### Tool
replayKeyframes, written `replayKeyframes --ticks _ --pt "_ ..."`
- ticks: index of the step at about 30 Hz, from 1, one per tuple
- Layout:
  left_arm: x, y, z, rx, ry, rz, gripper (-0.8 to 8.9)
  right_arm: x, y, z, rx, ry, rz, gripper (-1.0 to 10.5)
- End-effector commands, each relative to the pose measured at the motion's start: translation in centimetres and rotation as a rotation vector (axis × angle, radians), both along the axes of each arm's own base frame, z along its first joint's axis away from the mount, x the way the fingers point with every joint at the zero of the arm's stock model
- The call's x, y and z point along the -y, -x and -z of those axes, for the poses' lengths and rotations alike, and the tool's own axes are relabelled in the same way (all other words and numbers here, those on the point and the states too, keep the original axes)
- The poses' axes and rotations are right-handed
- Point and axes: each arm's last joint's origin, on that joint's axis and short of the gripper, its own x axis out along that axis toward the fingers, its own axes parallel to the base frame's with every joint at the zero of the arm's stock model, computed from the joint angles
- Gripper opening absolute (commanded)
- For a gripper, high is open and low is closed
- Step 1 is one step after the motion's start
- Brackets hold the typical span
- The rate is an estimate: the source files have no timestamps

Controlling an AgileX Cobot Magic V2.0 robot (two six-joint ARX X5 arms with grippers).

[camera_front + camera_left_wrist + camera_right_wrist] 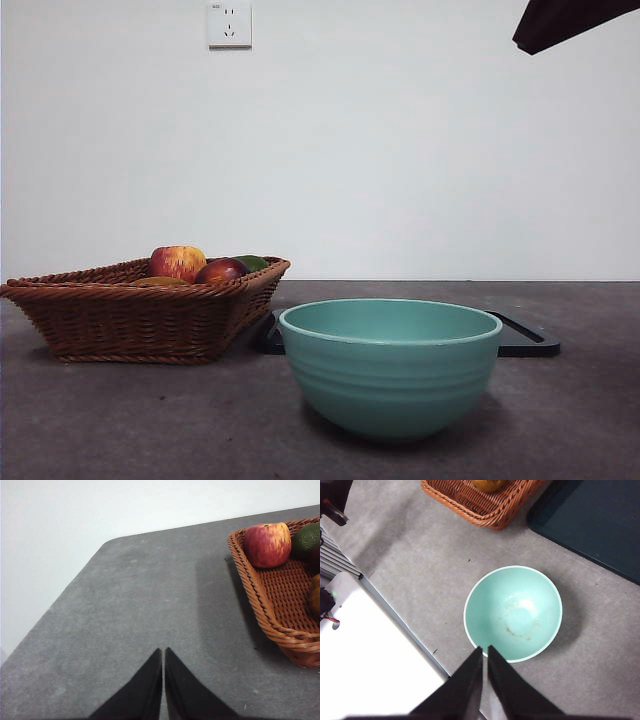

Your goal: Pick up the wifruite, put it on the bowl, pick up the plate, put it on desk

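The brown wifruite (158, 282) lies in the wicker basket (130, 320), next to the apple; it also shows in the left wrist view (315, 597) and in the right wrist view (487, 484). The teal bowl (390, 365) stands empty on the desk (580, 420), in front of a dark flat plate (527, 340). My right gripper (484, 648) is shut and empty, high above the bowl (512, 612). My left gripper (163, 650) is shut and empty over bare desk (140, 605), apart from the basket (260, 605).
The basket also holds a red-and-yellow apple (178, 262), a dark red fruit (221, 270) and a green fruit (252, 262). The dark plate (595, 520) lies beside basket and bowl. A black arm tip (570, 22) shows at the top corner.
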Motion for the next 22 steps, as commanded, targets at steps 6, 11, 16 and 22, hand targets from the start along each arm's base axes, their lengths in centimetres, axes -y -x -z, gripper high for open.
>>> replayKeyframes --ticks 6,11,16,22 --pt "0.0 -0.1 0.7 -0.022 0.005 -0.005 0.08 0.8 -0.3 -1.2 0.176 0.032 0.024 0.1" --pt "0.0 -0.1 0.7 -0.022 0.005 -0.005 0.08 3.5 -0.8 -2.4 0.426 -0.019 0.215 0.1" --pt "0.0 -0.1 0.7 -0.022 0.005 -0.005 0.08 6.8 -0.6 -1.5 0.611 -0.043 0.439 0.1" --pt "0.0 -0.1 0.7 -0.022 0.005 -0.005 0.08 9.2 0.3 2.4 0.772 -0.035 0.628 0.1"
